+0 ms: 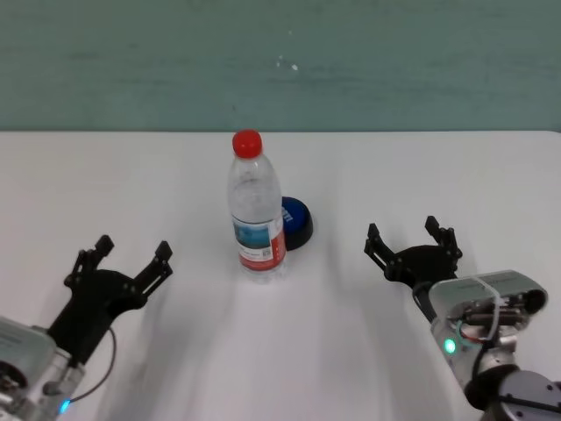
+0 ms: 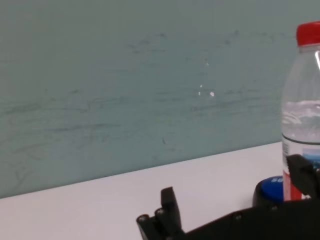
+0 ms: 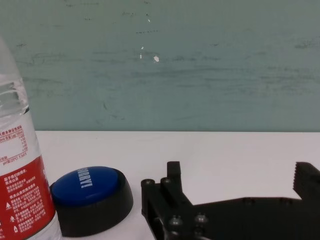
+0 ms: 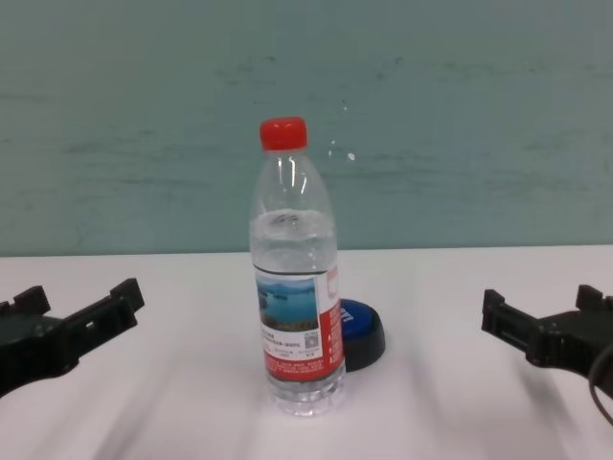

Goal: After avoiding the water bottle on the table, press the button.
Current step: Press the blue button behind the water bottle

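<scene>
With both grippers, left (image 1: 133,256) and right (image 1: 410,239), held wide open and empty, the upright bottle (image 1: 255,210), seemingly touching the button (image 1: 296,221) behind it, could be toppled if the button were approached from the front.

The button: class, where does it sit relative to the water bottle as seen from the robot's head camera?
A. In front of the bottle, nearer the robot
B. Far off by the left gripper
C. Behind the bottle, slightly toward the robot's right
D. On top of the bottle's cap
C: the button peeks out behind the upright water bottle, on its right side.
</scene>
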